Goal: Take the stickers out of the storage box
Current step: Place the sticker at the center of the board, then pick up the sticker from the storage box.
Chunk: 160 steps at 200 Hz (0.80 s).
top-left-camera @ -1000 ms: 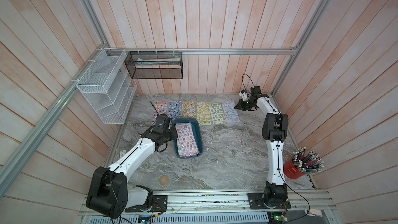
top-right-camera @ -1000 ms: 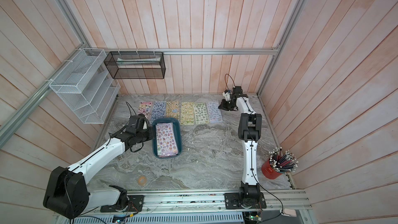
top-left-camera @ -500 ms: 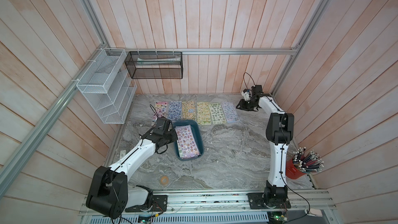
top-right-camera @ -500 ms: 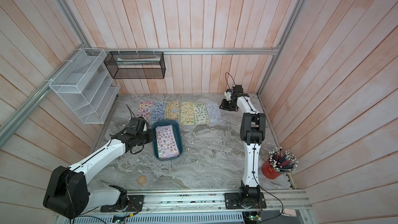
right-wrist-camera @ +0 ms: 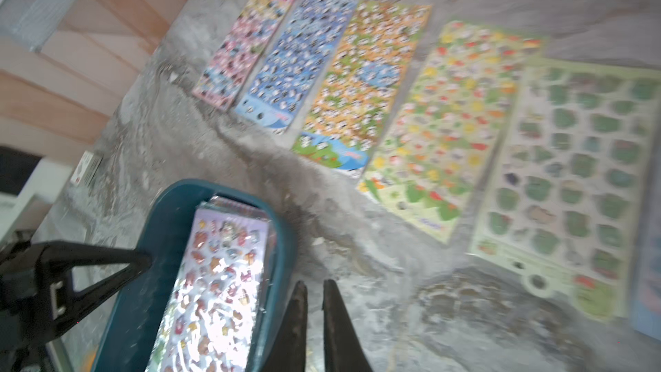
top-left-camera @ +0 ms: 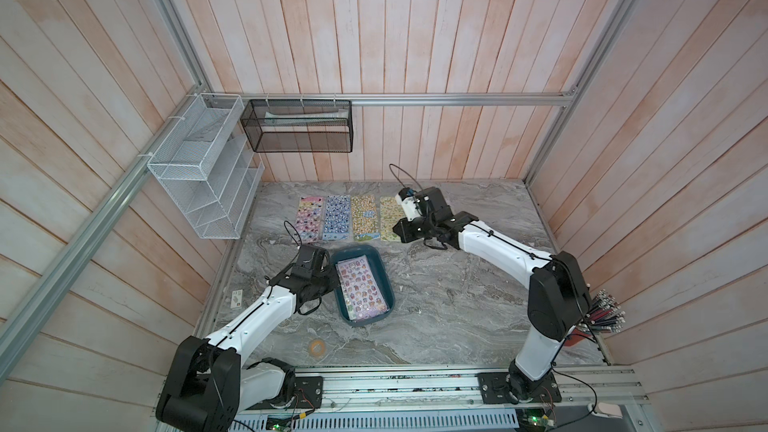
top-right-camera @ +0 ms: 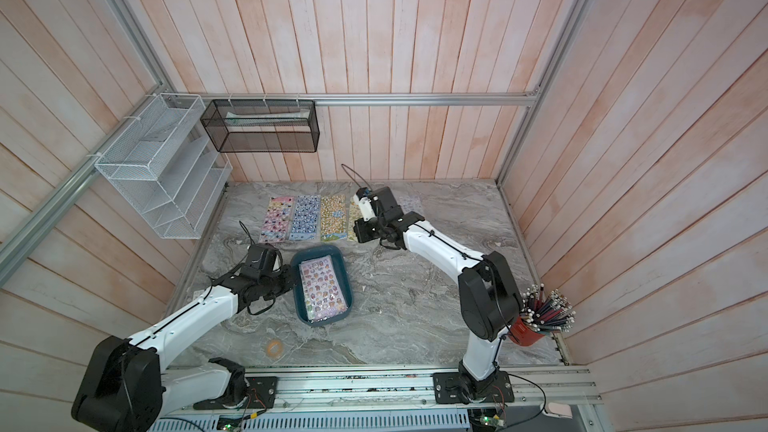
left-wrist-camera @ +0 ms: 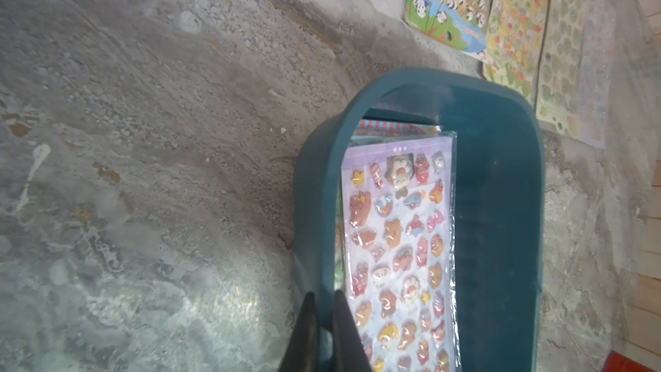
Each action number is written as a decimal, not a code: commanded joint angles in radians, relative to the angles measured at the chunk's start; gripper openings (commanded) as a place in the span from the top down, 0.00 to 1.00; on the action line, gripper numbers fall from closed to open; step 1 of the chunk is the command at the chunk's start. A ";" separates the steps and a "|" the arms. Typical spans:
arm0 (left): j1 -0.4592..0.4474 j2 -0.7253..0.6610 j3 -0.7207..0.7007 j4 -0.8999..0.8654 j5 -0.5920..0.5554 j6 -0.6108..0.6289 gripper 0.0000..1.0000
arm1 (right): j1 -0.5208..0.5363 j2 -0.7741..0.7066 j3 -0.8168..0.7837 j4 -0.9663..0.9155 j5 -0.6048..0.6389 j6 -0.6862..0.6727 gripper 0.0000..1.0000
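Jaws of the left gripper (left-wrist-camera: 323, 304) pinch the wall of the storage box (left-wrist-camera: 500, 101). Those of the right gripper (right-wrist-camera: 313, 293) sit nearly closed, empty. In a top view the stickers (top-left-camera: 362, 289) lie in the box, lower left of the right gripper, long side up-down.

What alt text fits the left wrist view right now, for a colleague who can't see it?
The left gripper is closed on a long wall of the teal storage box, one of its fingers inside and one outside. A lilac sticker sheet lies uppermost inside, and more sticker sheets lie in a row on the grey marble table beyond.
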 commanded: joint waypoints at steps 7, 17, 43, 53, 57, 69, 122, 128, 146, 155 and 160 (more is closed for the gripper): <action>-0.003 -0.020 -0.023 0.052 0.013 -0.019 1.00 | 0.106 0.078 0.039 0.019 0.072 0.048 0.84; -0.004 -0.025 -0.029 0.056 0.011 -0.022 1.00 | 0.131 0.113 0.057 0.017 0.076 0.056 0.81; -0.004 -0.034 -0.037 0.051 -0.001 -0.022 1.00 | 0.187 0.184 0.094 0.005 0.098 0.061 0.80; -0.005 -0.040 -0.039 0.047 -0.009 -0.019 1.00 | 0.202 0.205 0.106 -0.002 0.106 0.060 0.80; -0.006 -0.044 -0.040 0.048 -0.013 -0.019 1.00 | 0.207 0.213 0.110 -0.006 0.112 0.060 0.80; -0.006 -0.053 -0.041 0.046 -0.024 -0.014 1.00 | 0.216 0.234 0.121 -0.021 0.135 0.063 0.80; -0.007 -0.057 -0.043 0.047 -0.033 -0.009 1.00 | 0.254 0.307 0.153 -0.086 0.248 0.058 0.73; -0.007 -0.055 -0.043 0.049 -0.032 -0.009 1.00 | 0.259 0.314 0.158 -0.091 0.263 0.056 0.72; -0.007 -0.051 -0.045 0.053 -0.030 -0.009 1.00 | 0.270 0.336 0.178 -0.109 0.294 0.050 0.69; -0.007 -0.051 -0.045 0.055 -0.029 -0.009 1.00 | 0.273 0.350 0.190 -0.118 0.303 0.049 0.67; -0.008 -0.051 -0.045 0.055 -0.030 -0.009 1.00 | 0.274 0.359 0.195 -0.122 0.304 0.049 0.66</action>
